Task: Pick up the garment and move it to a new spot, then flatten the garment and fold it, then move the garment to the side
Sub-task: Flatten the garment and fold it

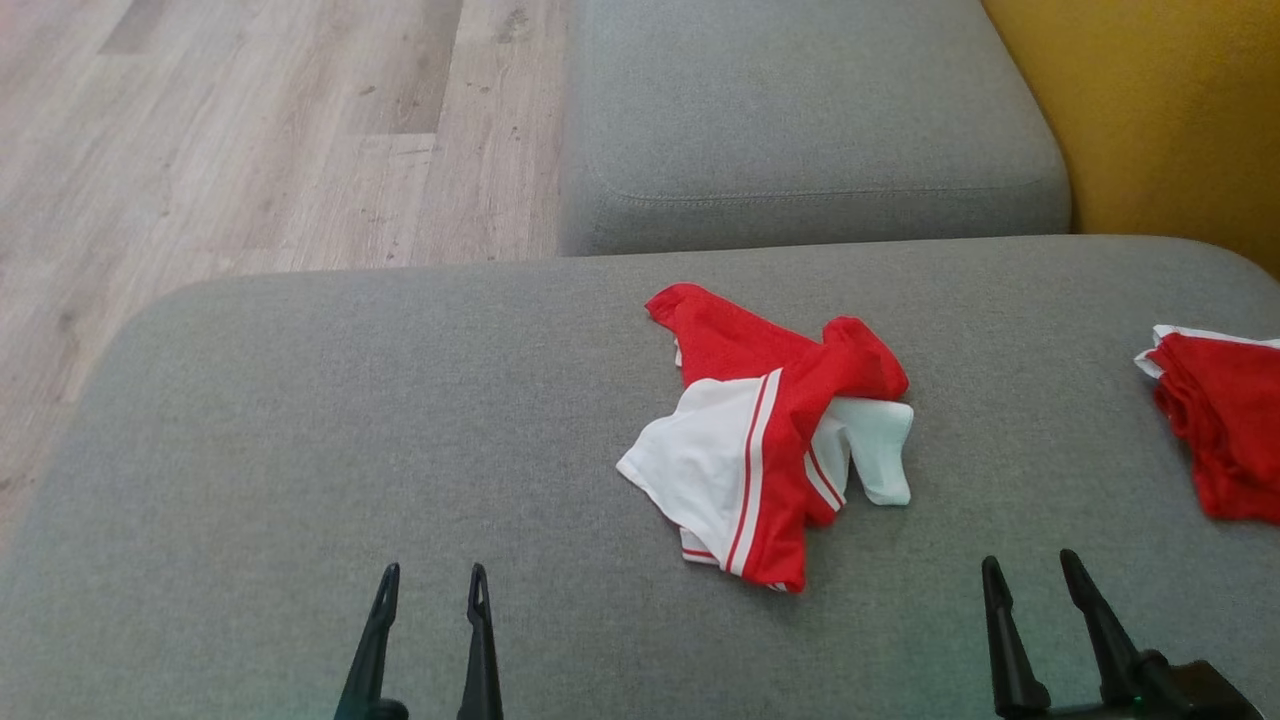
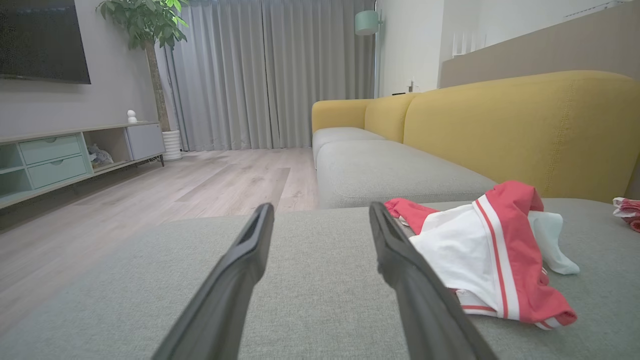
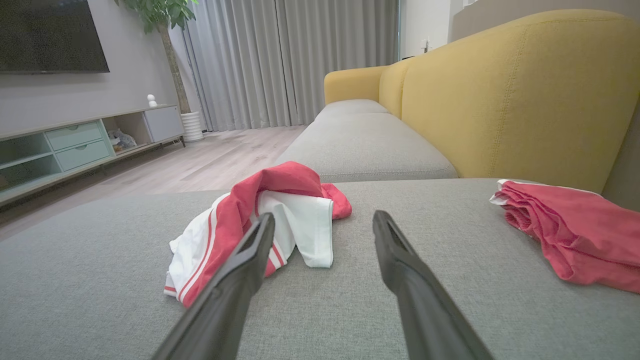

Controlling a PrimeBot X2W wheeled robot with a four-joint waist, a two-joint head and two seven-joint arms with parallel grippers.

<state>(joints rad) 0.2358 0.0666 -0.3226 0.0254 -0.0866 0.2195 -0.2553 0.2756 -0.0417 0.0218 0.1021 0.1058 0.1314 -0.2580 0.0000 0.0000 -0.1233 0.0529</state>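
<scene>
Cloth and wood
The garment is thin smooth fabric, the seat cushion is coarse matt weave, the far floor looks like wood.

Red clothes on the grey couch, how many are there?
2. A crumpled red and white garment lies mid-cushion on the grey fabric couch; a folded red garment with white trim lies at its right, partly cut off by the picture's edge.

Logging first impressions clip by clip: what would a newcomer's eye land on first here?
The crumpled red-and-white garment stands out, lying mid-way across the grey cushion. A second garment, red, sits at the cushion's right edge near the yellow backrest. The left claw and right claw hover open and empty at the near side.
</scene>
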